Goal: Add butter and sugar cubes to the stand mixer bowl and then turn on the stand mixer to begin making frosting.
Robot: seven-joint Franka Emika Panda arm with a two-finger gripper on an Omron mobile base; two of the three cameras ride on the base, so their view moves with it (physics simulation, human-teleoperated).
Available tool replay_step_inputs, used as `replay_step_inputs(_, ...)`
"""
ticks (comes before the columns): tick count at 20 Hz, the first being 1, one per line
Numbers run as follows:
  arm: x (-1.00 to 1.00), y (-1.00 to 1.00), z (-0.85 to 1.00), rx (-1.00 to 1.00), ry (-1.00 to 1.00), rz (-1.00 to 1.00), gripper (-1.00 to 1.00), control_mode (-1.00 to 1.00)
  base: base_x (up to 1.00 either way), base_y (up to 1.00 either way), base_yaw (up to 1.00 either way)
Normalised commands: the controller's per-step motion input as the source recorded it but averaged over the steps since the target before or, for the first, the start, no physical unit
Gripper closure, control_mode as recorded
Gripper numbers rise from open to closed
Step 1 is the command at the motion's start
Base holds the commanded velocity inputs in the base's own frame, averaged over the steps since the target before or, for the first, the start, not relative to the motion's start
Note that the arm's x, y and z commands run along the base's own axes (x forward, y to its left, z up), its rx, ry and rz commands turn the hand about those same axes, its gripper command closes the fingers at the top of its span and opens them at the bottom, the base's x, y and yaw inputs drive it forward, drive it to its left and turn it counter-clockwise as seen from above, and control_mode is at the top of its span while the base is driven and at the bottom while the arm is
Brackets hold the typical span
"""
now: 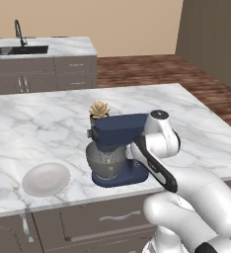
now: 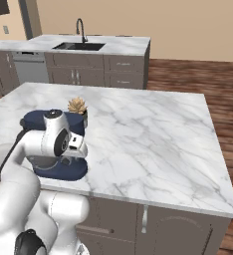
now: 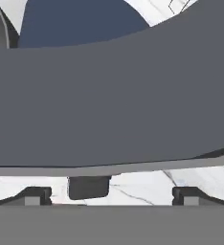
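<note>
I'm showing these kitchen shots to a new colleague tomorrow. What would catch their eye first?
The navy-blue stand mixer at the near edge of the marble island, with the white robot arm pressed close against its right side. Next, the grey mixer bowl under its head, the white plate lying to its left, and the small potted succulent just behind it.

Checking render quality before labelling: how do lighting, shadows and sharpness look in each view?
Left base view: flat, even light, no glare; the navy-blue stand mixer casts only a faint shadow; the round white plate has soft edges. Right base view: equally even, the marble island counter slightly blurred. Hand view: a big dark grey surface sits too close to identify.
</note>
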Motion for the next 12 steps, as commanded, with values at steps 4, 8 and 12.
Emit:
replay_step_inputs(4, -0.28, 0.00, -0.26, -0.03, -0.02, 0.00, -1.00, -1.00, 0.00, 0.00, 0.00)
replay_step_inputs(8, -0.38, 0.00, -0.25, -0.05, -0.07, 0.00, -1.00, -1.00, 0.00, 0.00, 0.00)
replay_step_inputs(12, -0.11, 0.00, -0.29, -0.03, -0.09, 0.00, -1.00, -1.00, 0.00, 0.00, 0.00)
